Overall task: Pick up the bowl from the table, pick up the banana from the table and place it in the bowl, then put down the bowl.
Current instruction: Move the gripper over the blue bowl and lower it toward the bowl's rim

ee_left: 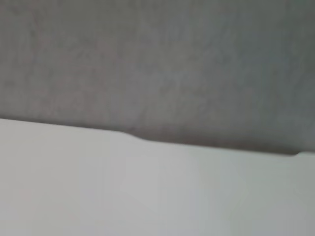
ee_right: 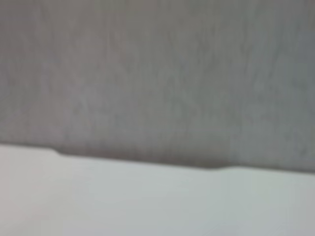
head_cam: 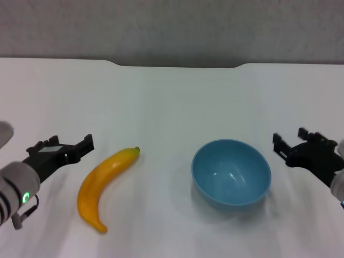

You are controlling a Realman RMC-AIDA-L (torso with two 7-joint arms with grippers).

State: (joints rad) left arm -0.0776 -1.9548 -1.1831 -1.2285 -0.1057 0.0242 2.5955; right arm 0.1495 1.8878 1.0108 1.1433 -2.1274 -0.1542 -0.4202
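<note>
Two things lie on the white bench (head_cam: 172, 97): the banana (head_cam: 105, 185) toward the robot's left, its dark stem pointing at the far side, and the light-blue bowl (head_cam: 231, 173) upright to its right, apart from it; nothing lies between them. Left tool (head_cam: 67, 146) hovers just beside the banana, fingers spread, holding nothing; right tool (head_cam: 293, 144) sits just beside the bowl, likewise open and holding nothing; both wrist views show only bench edge and grey wall (head_cam: 172, 27).

table (ee_left: 147, 191): white, notched far edge | wall (ee_left: 157, 59): grey, behind
</note>
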